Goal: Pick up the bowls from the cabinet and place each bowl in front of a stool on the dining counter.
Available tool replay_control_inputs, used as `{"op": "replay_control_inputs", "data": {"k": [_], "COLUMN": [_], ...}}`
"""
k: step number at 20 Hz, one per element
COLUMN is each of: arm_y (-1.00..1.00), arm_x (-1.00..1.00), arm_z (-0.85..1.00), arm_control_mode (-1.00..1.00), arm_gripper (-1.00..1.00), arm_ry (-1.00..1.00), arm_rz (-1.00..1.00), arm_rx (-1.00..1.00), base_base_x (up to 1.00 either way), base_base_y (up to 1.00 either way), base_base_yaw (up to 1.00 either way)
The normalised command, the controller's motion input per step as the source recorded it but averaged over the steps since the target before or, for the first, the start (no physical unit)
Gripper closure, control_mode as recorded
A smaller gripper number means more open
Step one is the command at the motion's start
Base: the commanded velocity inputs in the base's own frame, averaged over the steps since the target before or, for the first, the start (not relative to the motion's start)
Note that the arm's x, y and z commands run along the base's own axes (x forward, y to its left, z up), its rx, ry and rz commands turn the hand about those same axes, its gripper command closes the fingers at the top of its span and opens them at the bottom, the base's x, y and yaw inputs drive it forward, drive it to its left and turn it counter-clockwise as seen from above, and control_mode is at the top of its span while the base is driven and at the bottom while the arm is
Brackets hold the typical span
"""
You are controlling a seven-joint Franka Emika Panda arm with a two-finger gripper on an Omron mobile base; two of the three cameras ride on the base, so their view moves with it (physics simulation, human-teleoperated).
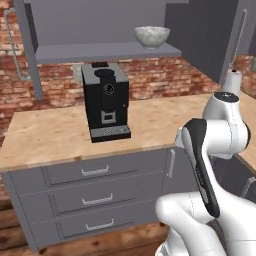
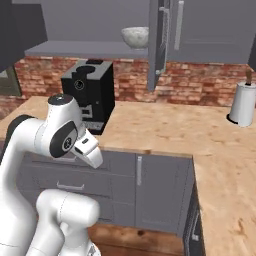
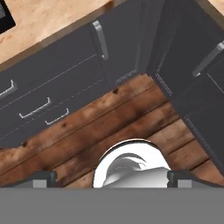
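A deep grey-white marbled bowl [image 1: 152, 36] [image 2: 135, 36] stands on the grey shelf of the open wall cabinet [image 1: 100, 51] [image 2: 85, 48], toward the shelf's right end. The cabinet door [image 2: 160, 40] with its long silver handle hangs swung out beside the bowl. My arm is folded low in front of the counter, well below the shelf. In the hand view my gripper [image 3: 111, 178] points down at the wooden floor, and its fingertips [image 3: 43, 179] stand wide apart with nothing between them. The dining counter is out of view.
A black coffee machine [image 1: 106, 100] [image 2: 90, 92] stands on the wood-topped counter [image 1: 50, 135] under the shelf. A paper towel roll [image 2: 245, 102] stands at the right. Grey drawer units [image 1: 95, 200] [image 3: 52, 83] front the counter, above a wooden floor [image 3: 109, 122].
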Motion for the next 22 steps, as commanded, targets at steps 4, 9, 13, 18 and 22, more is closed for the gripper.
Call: {"op": "replay_control_inputs", "data": {"k": [4, 9, 13, 18, 22], "arm_y": [0.0, 0.0, 0.0, 0.0, 0.0], "arm_x": [0.0, 0.0, 0.0, 0.0, 0.0], "arm_z": [0.0, 0.0, 0.0, 0.0, 0.0], "arm_control_mode": [1.0, 1.0, 1.0, 1.0, 1.0], "arm_gripper": [-1.0, -1.0, -1.0, -1.0, -1.0], "arm_ry": [0.0, 0.0, 0.0, 0.0, 0.0], "arm_rz": [0.0, 0.0, 0.0, 0.0, 0.0], "arm_rx": [0.0, 0.0, 0.0, 0.0, 0.0], "base_base_x": [0.66, 0.64, 0.48, 0.57, 0.6], "base_base_y": [-0.02, -0.05, -0.22, -0.31, -0.52], "base_base_yaw": [0.0, 0.04, 0.09, 0.1, 0.12]}}
